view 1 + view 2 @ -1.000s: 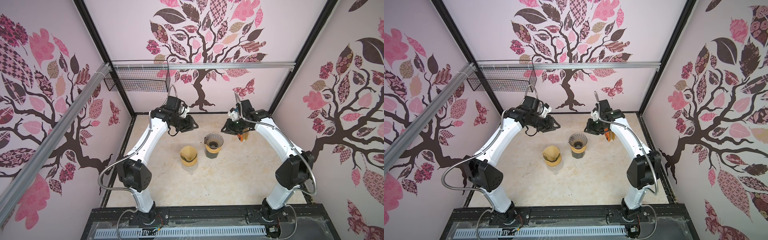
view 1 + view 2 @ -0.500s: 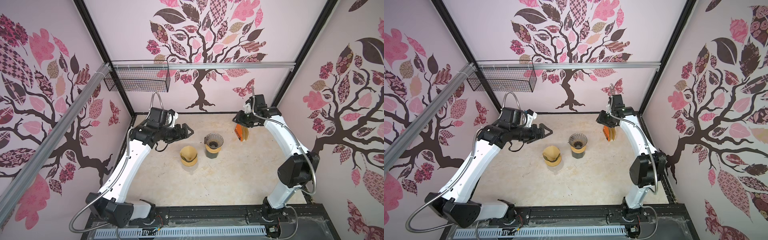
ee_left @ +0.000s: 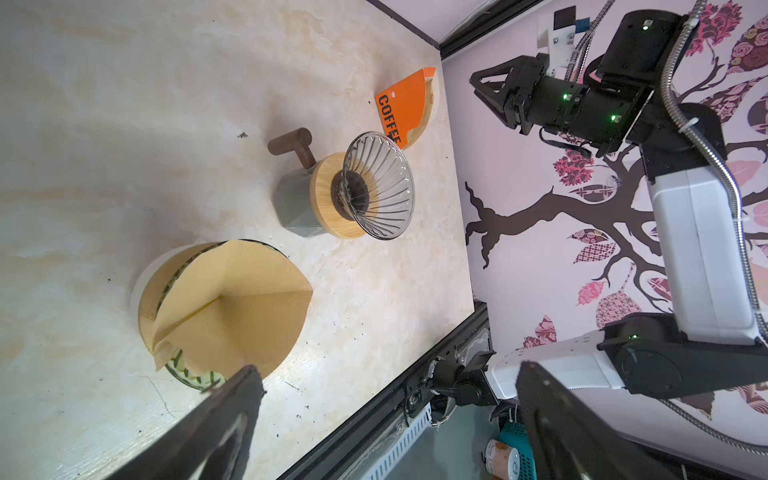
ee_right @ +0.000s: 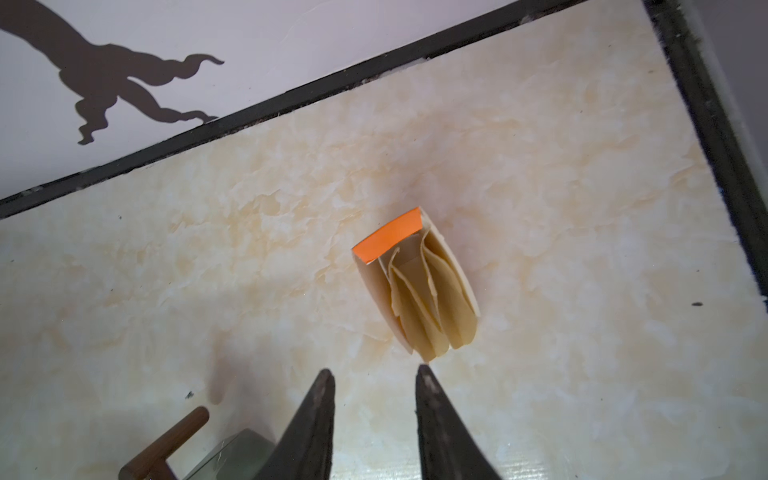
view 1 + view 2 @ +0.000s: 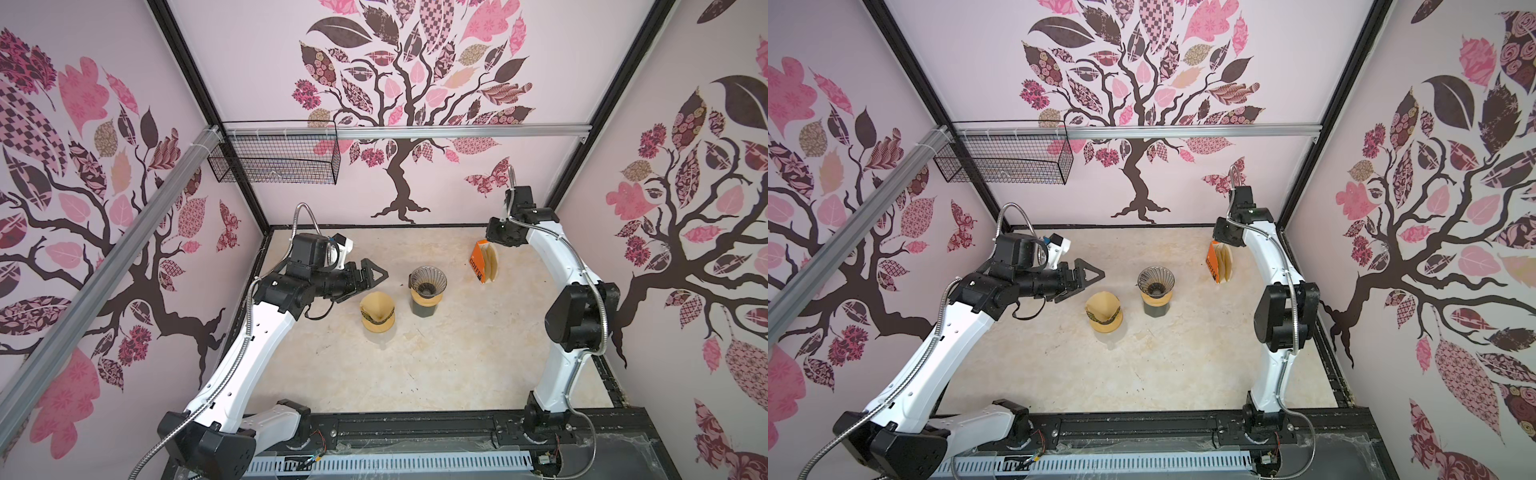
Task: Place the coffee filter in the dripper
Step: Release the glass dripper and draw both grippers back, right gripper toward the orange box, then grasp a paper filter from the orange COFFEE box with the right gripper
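One coffee filter [image 3: 232,307] just beside the spread left claw [image 3: 388,372]

Marbled table [image 5: 415,374] carries a paper-lined dripper [image 5: 377,312], a grey pot [image 5: 423,307] and an orange filter box [image 5: 478,261].

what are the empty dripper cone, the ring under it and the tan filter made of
Dripper cone: looks like smoky clear glass or plastic, glossy and ribbed; you can see through it. Ring: pale wood, matte, grain lines visible. Filter: thin unbleached paper, matte, with a sharp fold crease.
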Robot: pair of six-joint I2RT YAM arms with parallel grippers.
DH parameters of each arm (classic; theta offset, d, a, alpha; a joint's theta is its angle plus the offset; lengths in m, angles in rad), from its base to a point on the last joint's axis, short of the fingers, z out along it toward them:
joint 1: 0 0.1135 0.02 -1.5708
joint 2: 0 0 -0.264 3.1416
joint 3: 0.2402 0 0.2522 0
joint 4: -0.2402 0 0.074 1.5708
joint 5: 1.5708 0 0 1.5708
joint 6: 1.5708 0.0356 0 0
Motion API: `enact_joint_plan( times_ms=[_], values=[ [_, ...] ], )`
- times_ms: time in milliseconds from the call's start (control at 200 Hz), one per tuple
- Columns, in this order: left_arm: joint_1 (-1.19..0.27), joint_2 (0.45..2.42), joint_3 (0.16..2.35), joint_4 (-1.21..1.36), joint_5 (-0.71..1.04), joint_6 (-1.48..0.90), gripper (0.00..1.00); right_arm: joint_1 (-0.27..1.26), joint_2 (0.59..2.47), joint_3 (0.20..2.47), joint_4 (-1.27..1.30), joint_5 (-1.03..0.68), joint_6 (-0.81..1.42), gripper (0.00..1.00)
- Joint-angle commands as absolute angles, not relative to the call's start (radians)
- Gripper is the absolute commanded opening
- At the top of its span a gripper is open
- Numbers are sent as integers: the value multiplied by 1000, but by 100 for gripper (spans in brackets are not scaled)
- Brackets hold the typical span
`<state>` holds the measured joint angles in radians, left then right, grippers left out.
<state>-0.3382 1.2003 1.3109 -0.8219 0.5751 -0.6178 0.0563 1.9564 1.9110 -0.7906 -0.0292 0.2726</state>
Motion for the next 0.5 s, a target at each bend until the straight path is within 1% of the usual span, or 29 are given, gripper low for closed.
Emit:
enact_joint_plan(
  times_ms=[0,55,125,245,325,495],
  values=[
    [-334,1205,1345,-852,559,-568,98,52,2049,1991,-832,33,213,31],
    [-334,1206,1330,-842,569,-576,98,51,2077,2021,-849,31,204,27],
    [-334,1208,1328,-839,573,-579,98,51,2096,2036,-852,35,197,25],
    [-334,1210,1334,-851,555,-573,98,51,2129,2061,-856,39,186,20],
    [-334,1219,1337,-856,558,-572,98,51,2150,2075,-866,32,190,18],
    [-334,1232,1344,-858,561,-574,98,52,2182,2071,-876,37,185,17]
  ],
)
